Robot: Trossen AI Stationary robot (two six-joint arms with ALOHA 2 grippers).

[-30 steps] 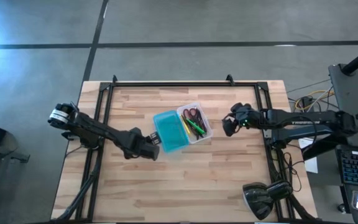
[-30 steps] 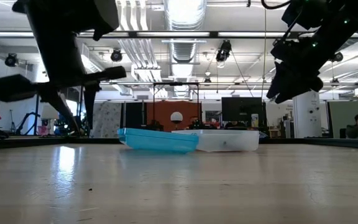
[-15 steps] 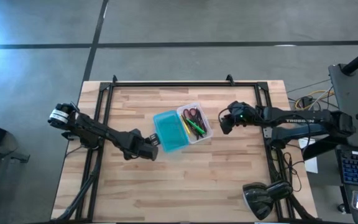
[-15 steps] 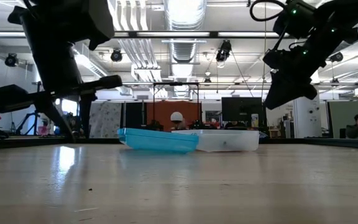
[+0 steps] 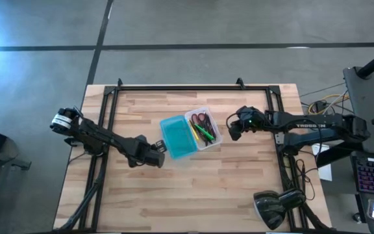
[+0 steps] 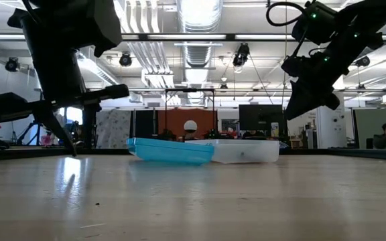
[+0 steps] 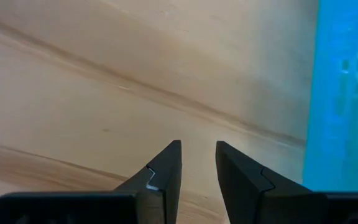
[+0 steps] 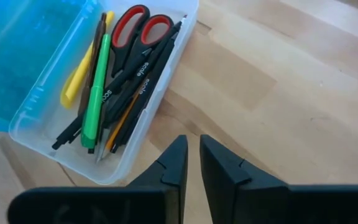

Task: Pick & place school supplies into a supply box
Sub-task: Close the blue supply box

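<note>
The supply box lies open at the table's middle: its clear tray (image 5: 203,130) is on the right and its teal lid (image 5: 176,138) lies flat on the left. In the tray (image 8: 126,158) lie red-handled scissors (image 8: 138,28), a green pen (image 8: 97,87), a yellow one (image 8: 74,84) and several dark pens (image 8: 143,74). My right gripper (image 8: 192,144) hovers shut, right of the tray and above the table (image 5: 234,131). My left gripper (image 7: 197,152) stands slightly open at the lid's near-left corner (image 5: 164,149), over bare wood, with nothing between its fingers.
A black frame (image 5: 174,88) runs along the table's far, left and right edges. A dark round device (image 5: 273,208) sits at the near right corner. Bare wood (image 5: 193,188) spreads across the near half of the table.
My right gripper has gone a little toward the table's left and down, closer to the tray, and its fingers have come together. The box and the supplies have stayed where they were.
</note>
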